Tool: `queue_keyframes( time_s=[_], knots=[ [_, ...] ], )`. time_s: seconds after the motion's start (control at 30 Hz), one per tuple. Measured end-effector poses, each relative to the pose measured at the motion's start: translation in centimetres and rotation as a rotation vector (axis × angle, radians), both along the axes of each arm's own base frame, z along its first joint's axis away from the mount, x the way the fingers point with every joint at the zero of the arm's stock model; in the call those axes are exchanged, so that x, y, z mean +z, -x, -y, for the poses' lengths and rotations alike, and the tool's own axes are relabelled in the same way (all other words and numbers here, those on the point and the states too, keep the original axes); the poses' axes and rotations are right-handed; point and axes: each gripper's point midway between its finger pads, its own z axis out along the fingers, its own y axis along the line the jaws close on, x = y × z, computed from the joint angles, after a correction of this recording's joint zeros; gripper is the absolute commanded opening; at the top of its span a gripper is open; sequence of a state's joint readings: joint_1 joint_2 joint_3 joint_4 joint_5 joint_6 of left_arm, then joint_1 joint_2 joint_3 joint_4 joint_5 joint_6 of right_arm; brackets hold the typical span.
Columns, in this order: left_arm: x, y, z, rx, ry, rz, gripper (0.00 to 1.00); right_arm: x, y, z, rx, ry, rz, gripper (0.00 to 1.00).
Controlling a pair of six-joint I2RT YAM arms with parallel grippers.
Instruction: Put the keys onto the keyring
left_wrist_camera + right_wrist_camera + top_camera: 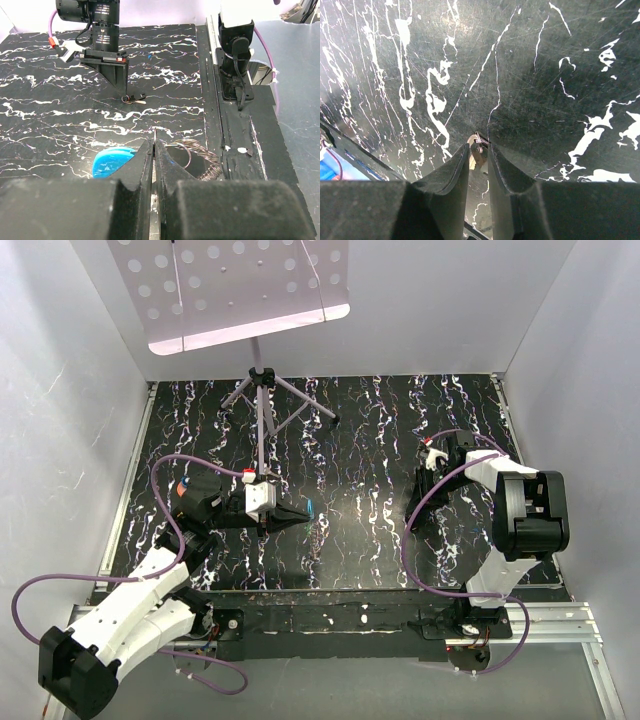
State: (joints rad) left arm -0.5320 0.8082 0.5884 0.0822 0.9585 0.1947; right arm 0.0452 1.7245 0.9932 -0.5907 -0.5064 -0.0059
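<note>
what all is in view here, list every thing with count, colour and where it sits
mat: one, black with white marbling, covers the table
music stand: one, pale perforated plate on a grey tripod, far edge of the mat
keyring: one, blue tab with a grey wire loop, mid mat
keys: small cluster, count unclear, dull metal, right side of the mat
cables: several, purple, looping off the robot on both sides
left gripper: one, black, shut on the keyring
right gripper: one, black, pointing down, keys between its tips, grip unclear
</note>
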Motion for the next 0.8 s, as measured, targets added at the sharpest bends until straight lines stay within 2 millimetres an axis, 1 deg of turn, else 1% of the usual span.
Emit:
queue_keyframes(
  time_s=[0.13, 0.37, 0.8],
  knots=[
    [-0.02, 0.00, 0.00, 0.000, 0.000, -0.001, 0.00, 0.07, 0.16, 0.00, 0.002, 0.001, -0.009, 0.29],
    [-0.03, -0.01, 0.00, 0.000, -0.001, -0.001, 0.00, 0.35, -0.23, -0.16, 0.013, 0.008, -0.001, 0.29],
    [-0.01, -0.01, 0.01, 0.000, 0.000, -0.001, 0.00, 0.12, -0.02, -0.43, 0.023, 0.012, -0.022, 0.31]
  ],
)
